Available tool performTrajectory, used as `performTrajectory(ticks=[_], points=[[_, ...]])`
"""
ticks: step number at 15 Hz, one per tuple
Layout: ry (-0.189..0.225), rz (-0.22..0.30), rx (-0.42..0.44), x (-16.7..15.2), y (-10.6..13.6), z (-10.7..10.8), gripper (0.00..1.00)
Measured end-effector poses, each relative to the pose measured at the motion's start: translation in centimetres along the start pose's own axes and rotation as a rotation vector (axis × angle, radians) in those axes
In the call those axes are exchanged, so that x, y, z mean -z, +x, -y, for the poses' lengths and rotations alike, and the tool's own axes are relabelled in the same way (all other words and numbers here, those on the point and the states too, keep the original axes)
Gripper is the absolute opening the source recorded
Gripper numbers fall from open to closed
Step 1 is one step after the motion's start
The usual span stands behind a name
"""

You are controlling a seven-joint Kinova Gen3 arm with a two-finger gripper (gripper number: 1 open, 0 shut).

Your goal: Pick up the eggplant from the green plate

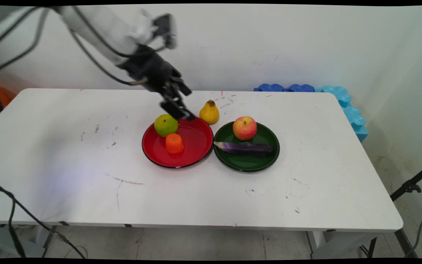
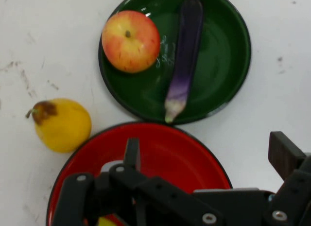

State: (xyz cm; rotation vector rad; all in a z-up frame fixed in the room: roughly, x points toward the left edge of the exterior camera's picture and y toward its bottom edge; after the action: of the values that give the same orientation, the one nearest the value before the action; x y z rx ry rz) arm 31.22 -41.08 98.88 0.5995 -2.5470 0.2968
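My gripper [image 1: 182,105] hangs open and holds nothing, high above a red plate [image 1: 196,152]. On that plate lie a green citrus fruit [image 1: 166,125], well below the fingers, and a small orange fruit [image 1: 174,143]. A yellow pear [image 1: 209,112] stands on the table below and to the right of the gripper. In the hand view the open gripper [image 2: 209,155] spans the red plate [image 2: 170,150], with the pear [image 2: 63,125] off to the left.
A green plate [image 1: 266,159] touches the red one on its right and carries a red-yellow apple [image 1: 244,128] and a purple eggplant [image 1: 245,147]. The hand view shows apple [image 2: 130,41], eggplant [image 2: 184,60] and green plate [image 2: 226,65]. Blue foam pieces [image 1: 343,101] line the table's far right corner.
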Motion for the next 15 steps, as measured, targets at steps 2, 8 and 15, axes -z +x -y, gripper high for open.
performTrajectory(ticks=[2,8,15], points=[[-0.005,0.027,0.007,-2.9,1.4,0.5,1.00],[-0.038,0.085,0.022,-9.9,3.8,1.3,1.00],[-0.093,0.119,0.019,-16.4,5.1,1.5,1.00]])
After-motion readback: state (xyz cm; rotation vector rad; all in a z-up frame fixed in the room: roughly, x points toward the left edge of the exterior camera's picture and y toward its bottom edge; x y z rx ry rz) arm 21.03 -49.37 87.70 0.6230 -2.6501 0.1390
